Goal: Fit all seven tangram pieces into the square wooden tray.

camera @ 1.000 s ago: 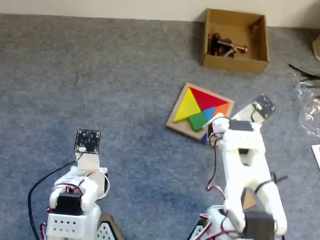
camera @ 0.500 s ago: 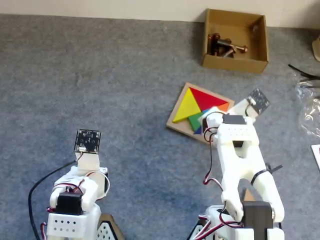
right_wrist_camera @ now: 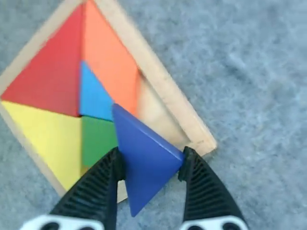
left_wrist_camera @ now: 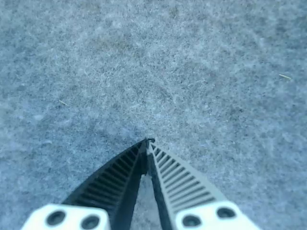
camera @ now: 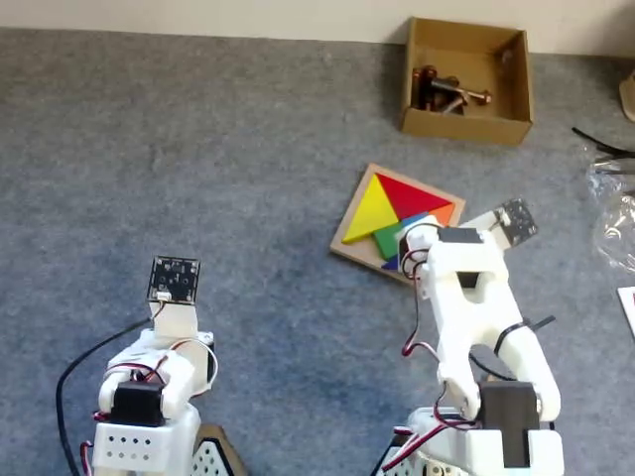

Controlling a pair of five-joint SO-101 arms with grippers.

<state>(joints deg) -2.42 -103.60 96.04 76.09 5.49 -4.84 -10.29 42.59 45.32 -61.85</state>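
Observation:
The square wooden tray (camera: 354, 245) (right_wrist_camera: 168, 91) lies right of the table's middle, holding red (right_wrist_camera: 48, 76), yellow (right_wrist_camera: 48, 139), orange (right_wrist_camera: 110, 62), light blue (right_wrist_camera: 93, 98) and green (right_wrist_camera: 98, 139) pieces. One gap of bare wood (right_wrist_camera: 156, 115) shows beside the orange piece. My right gripper (right_wrist_camera: 149, 165) (camera: 409, 248) is shut on a dark blue triangle (right_wrist_camera: 141, 160), held just over the tray's near corner, overlapping the green piece. My left gripper (left_wrist_camera: 146, 143) is shut and empty over bare carpet at the lower left, near its base (camera: 174, 283).
A cardboard box (camera: 466, 79) with metal parts stands behind the tray. Cables and a clear plastic bag (camera: 615, 213) lie at the right edge. Grey carpet (camera: 198, 149) covers the table.
My right arm has carried the blue triangle to the left and over the tray's near corner. The left arm has not moved.

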